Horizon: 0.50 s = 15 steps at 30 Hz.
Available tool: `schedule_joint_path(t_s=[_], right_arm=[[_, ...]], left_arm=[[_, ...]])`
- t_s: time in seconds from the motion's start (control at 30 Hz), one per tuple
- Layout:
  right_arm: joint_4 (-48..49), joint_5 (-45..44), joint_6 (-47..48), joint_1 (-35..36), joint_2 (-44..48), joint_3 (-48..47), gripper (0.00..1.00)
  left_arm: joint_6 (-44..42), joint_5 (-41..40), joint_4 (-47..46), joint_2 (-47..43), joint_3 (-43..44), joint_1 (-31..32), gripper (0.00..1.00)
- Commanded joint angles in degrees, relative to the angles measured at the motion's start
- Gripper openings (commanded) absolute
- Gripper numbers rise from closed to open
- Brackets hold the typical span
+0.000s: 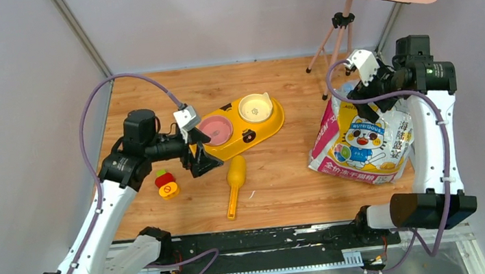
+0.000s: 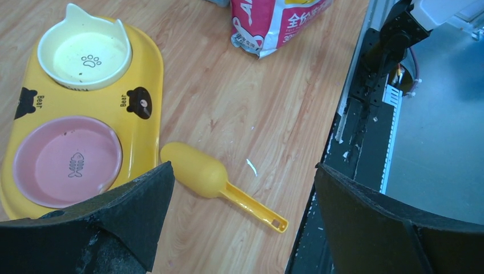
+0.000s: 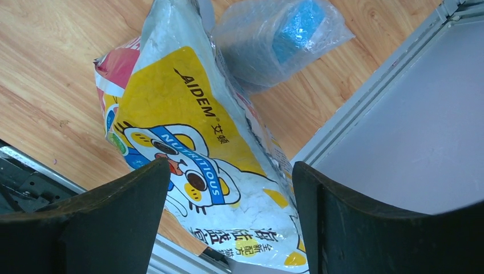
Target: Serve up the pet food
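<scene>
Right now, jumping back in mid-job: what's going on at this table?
Nothing is held yet. The left claw hangs open near the scoop, which lies on the table beside the feeder. The right claw hangs open over the bag at the right. The pink bowl and the cream bowl both look empty, and no pet food shows anywhere, so serving has not begun.

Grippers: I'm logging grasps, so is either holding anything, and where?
Nothing held: left gripper open near the yellow scoop, right gripper open above the food bag.
</scene>
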State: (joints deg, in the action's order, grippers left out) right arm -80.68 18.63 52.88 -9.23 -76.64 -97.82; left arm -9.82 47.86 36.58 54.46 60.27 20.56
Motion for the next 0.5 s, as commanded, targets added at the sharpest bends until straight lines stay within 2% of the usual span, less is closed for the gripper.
schedule_joint_path(t_s=[0.0,0.2,0.37,0.47], right_arm=[[0.3,1.7,4.8,-0.8,-1.7,1.1,0.78],[1.1,3.5,7.3,-1.4,-3.0,4.1,0.73],[1.5,2.9,8.5,-1.4,-3.8,6.4,0.6],[-1.1,5.3,8.9,-1.4,-3.3,6.4,0.42]], left_arm=[[-0.3,0.8,-1.7,-1.8,-0.3,0.1,1.0],[-0.7,0.5,-1.0,-2.0,-0.6,0.0,1.0],[-1.1,0.4,-1.3,-1.0,-1.1,-0.1,1.0],[-0.7,-0.1,-1.7,-0.3,-0.9,-0.1,1.0]])
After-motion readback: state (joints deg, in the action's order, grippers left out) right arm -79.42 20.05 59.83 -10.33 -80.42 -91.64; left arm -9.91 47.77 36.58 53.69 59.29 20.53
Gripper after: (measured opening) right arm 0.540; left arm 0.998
